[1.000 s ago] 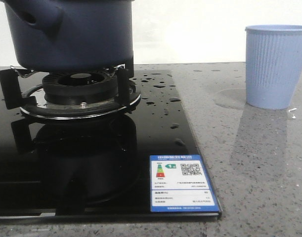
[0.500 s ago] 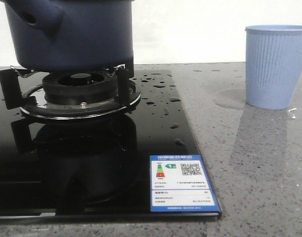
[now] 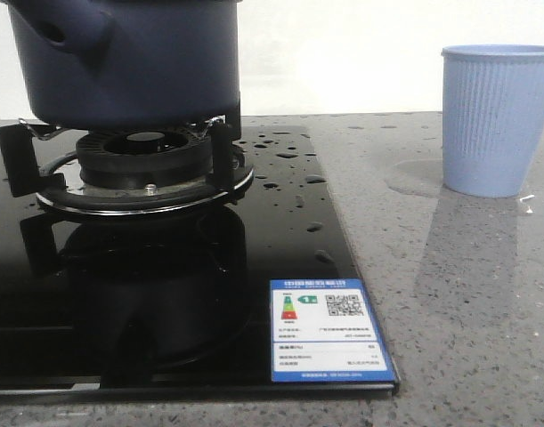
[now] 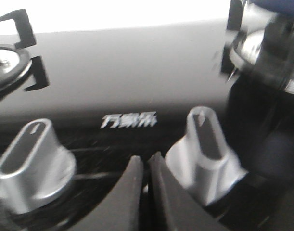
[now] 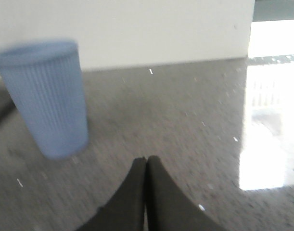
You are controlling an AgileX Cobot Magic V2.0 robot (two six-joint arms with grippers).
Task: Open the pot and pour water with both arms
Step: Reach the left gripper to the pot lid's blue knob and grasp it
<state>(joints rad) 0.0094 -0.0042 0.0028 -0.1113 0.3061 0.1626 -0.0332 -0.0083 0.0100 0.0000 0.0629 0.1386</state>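
While the dark blue pot [image 3: 129, 62] sat on the burner [image 3: 142, 165], the left gripper [image 4: 146, 166] was closer to it, fingers shut on nothing between two knobs [image 4: 207, 144], and the right gripper [image 5: 146, 166], shut and empty too, pointed past the light blue cup [image 5: 45, 98].

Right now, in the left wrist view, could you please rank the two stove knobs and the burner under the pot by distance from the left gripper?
1. Knob, right beside the left gripper.
2. Other knob, on the fingers' opposite side.
3. Burner, farthest, back on the stove.
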